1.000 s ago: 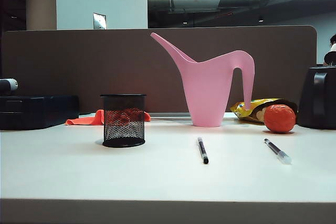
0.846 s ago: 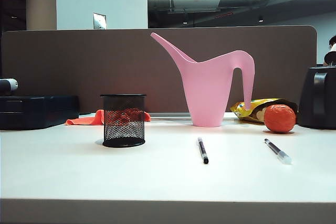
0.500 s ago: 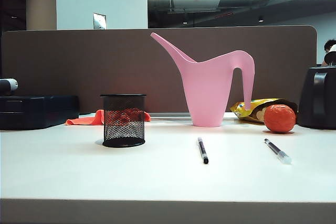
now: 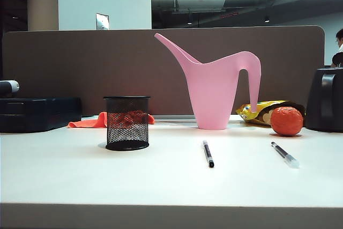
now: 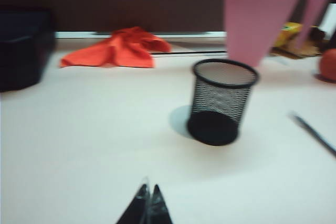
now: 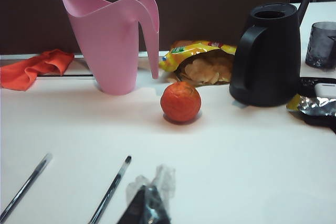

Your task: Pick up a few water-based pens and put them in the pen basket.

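Standing upright on the white table (image 4: 64,175), left of centre in the exterior view, the black mesh pen basket (image 4: 127,123) is seen with nothing visible inside it. An orange cloth (image 4: 88,121) lies behind it, and a dark box (image 4: 40,113) sits at the far left. The left gripper (image 5: 147,203) is shown only in its wrist view, fingertips pressed together and holding nothing, poised above bare table short of the basket. A pink watering can (image 4: 214,87) stands behind the middle of the table. In front of it the black-ended pen (image 4: 208,153) lies flat, and further right the pen with the clear end (image 4: 284,154) lies flat, well apart from the first. An orange (image 4: 286,121), a snack bag (image 4: 260,112) and a black kettle (image 4: 324,100) are noted at the right. The right gripper (image 6: 147,205) is closed and empty, held high above the table.
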Motion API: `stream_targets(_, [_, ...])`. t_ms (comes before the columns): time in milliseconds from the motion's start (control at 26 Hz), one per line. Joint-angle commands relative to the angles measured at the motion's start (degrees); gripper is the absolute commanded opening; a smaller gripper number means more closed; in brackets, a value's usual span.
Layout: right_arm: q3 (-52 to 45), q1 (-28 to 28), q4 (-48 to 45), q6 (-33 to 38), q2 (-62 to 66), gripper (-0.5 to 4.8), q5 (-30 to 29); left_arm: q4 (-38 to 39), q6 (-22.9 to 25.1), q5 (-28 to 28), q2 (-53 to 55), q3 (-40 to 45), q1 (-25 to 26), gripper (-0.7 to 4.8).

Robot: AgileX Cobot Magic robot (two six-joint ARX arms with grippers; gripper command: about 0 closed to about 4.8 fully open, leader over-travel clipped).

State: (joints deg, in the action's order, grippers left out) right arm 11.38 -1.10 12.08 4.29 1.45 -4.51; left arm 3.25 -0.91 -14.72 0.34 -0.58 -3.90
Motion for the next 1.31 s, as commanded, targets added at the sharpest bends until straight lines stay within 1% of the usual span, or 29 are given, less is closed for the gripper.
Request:
stream_targets(38, [5.2,-0.1,6.3,0.4,3.7,-0.06,0.0,-0.4,0.2,-5.9,0.0,-0.1,0.0,-0.04])
stream_targets(77, [8.2,-0.2,7.5,0.5,6.9,-0.06,-0.5,-0.2,0.1,-8.9,0.0,-0.1,0.0,-0.04])
stream_targets(115, [9.5,-0.2,7.9,0.7,8.7,-0.06,-0.9,-0.1,0.0,-10.3,0.0,-0.1,0.0,-0.04])
stream_targets(154, [12.5,-0.2,9.0,2.2,13.1,-0.06,-2.1,0.0,0.0,-13.1,0.0,-0.1,0.0,-0.04])
stream_targets(231, [16.8,-0.2,10.6,3.7,20.5,-0.06,-5.0,0.1,0.0,-16.3,0.0,-0.1,0.0,-0.04])
stream_targets(269, [19.2,-0.2,10.8,4.0,25.5,-0.06,-7.5,0.1,0.0,-17.4,0.0,-0.1,0.0,-0.04])
stream_targets(346, [21.6,-0.6,10.6,4.9,30.9,-0.05,-9.4,0.1,0.0,-17.6,0.0,-0.1,0.0,-0.04])
stream_targets(384, [23.7,-1.5,10.3,4.9,36.6,0.04,-10.3,0.1,0.0,-17.6,0.0,-0.1,0.0,-0.04])
stream_targets(423, [24.8,-2.2,9.9,4.9,39.7,0.39,-10.2,0.1,0.0,-17.5,0.0,-0.1,0.0,-0.04])
stream_targets(461, [26.3,-3.7,9.0,4.9,44.6,1.37,-10.2,0.1,0.0,-17.5,0.0,-0.1,0.0,-0.04])
stream_targets(500, [27.0,-4.7,8.1,4.9,47.6,1.95,-10.2,0.1,0.0,-17.5,0.0,-0.1,0.0,-0.04])
stream_targets(538, [28.2,-6.1,6.4,4.9,52.5,2.21,-10.2,0.2,0.0,-17.6,0.0,-0.1,0.0,-0.04])
stream_targets(615, [30.0,-8.5,3.9,4.7,60.0,2.21,-9.5,0.2,0.0,-17.5,0.0,-0.1,0.0,-0.04])
stream_targets(692, [31.7,-10.4,1.6,4.7,66.6,2.36,-6.4,0.2,0.0,-17.5,0.0,-0.1,0.0,-0.04])
stream_targets(731, [32.6,-11.0,1.0,4.7,69.3,2.66,-5.1,0.2,0.0,-17.5,0.0,-0.1,0.0,-0.04])
stream_targets(769, [34.8,-11.6,1.0,4.7,74.6,3.22,-4.3,0.2,0.0,-17.5,0.0,-0.1,0.0,-0.04])
stream_targets(846, [37.9,-12.1,1.4,4.7,80.9,3.25,-4.2,0.2,0.0,-17.5,0.0,-0.1,0.0,-0.04])
stream_targets(1000, [42.2,-12.4,1.4,4.7,89.5,3.24,-4.1,0.5,0.0,-17.5,0.0,-0.1,0.0,-0.04])
stream_targets(1307, [42.7,-12.9,3.1,4.7,94.9,3.23,-1.7,0.9,0.0,-17.6,0.0,-0.1,0.0,-0.04])
